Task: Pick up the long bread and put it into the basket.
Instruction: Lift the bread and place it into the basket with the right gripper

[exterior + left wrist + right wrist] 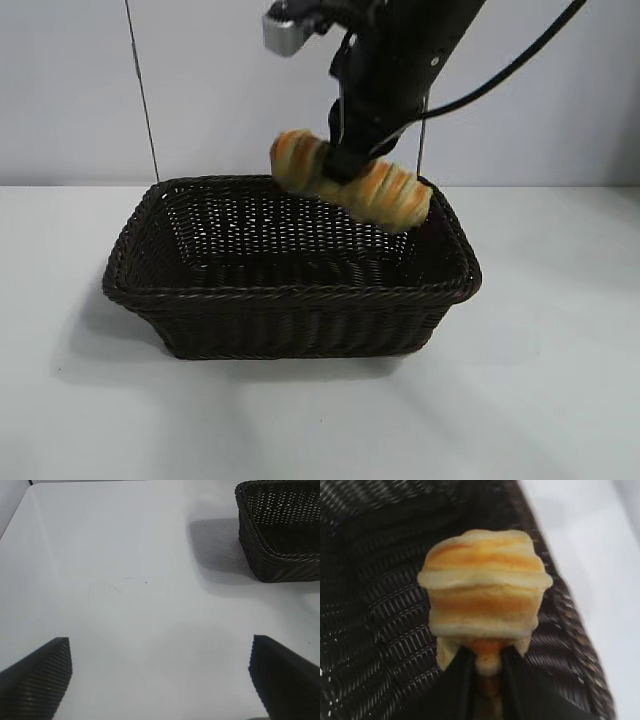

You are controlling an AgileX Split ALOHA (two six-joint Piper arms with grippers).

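You can't see the middle of the long bread (375, 190) in the outside view, because the right gripper (350, 165) covers it. The arm runs off the top edge. In the right wrist view, the bread (485, 600) looks blurry and hides part of the basket (375, 605). In the left wrist view, the basket (280, 535) is cut off, and only the left gripper's fingertips (37, 675) show.

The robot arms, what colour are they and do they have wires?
The right arm is black and chunky, with a black cable looping off it and a small silver-grey block near its top. Its right gripper has two black fingers. The left gripper has wide black fingers with fine ridges on the inner faces.
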